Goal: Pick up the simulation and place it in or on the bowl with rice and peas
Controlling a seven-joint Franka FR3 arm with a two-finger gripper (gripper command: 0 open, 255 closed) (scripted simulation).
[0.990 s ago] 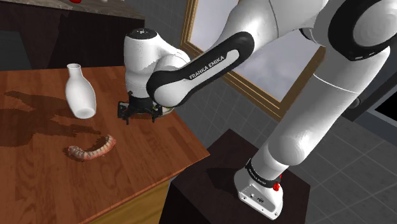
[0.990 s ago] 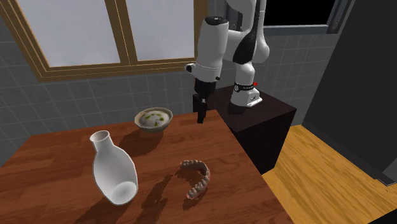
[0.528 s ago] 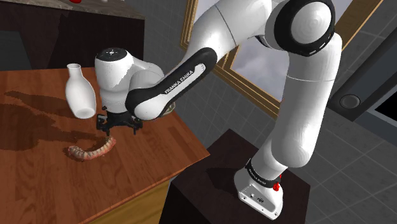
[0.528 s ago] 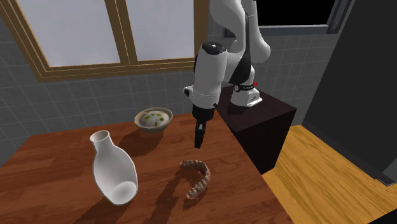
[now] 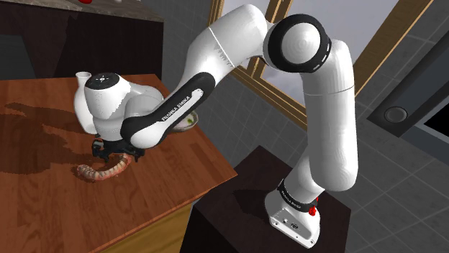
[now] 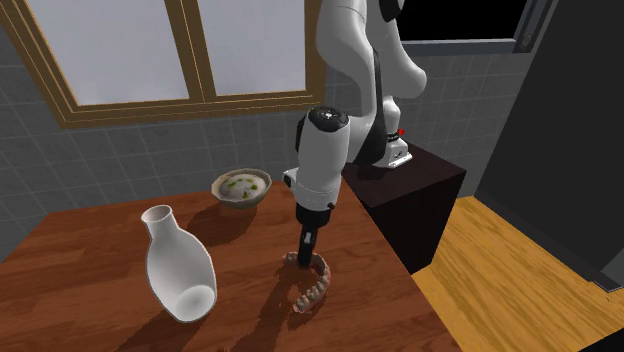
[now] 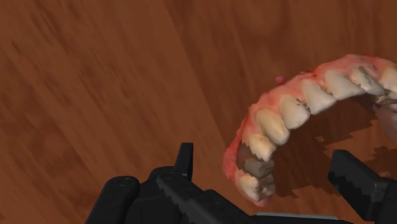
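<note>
A curved row of model teeth in pink gums (image 5: 101, 172) lies flat on the wooden table (image 5: 43, 212), near its front edge. My black gripper (image 5: 112, 149) hangs just over one end of the arch. In the second exterior view the gripper (image 6: 306, 249) is low above the teeth (image 6: 314, 287). In the wrist view the gripper (image 7: 270, 175) is open, with the end of the teeth (image 7: 280, 121) between its fingers and untouched. The bowl of rice and peas (image 6: 241, 187) stands at the table's window side; my forearm covers most of the bowl (image 5: 189, 120).
A white vase (image 6: 178, 266) stands upright on the table (image 6: 90, 240), beside the teeth; its neck (image 5: 81, 76) peeks out behind my wrist. The table's edge drops off toward the dark stand (image 5: 241, 198). A framed window (image 6: 150, 50) lies behind the bowl.
My arm has swung away from the bowl's side across the table and come down, so the gripper now hovers low over the end of the teeth. Nothing else moved.
</note>
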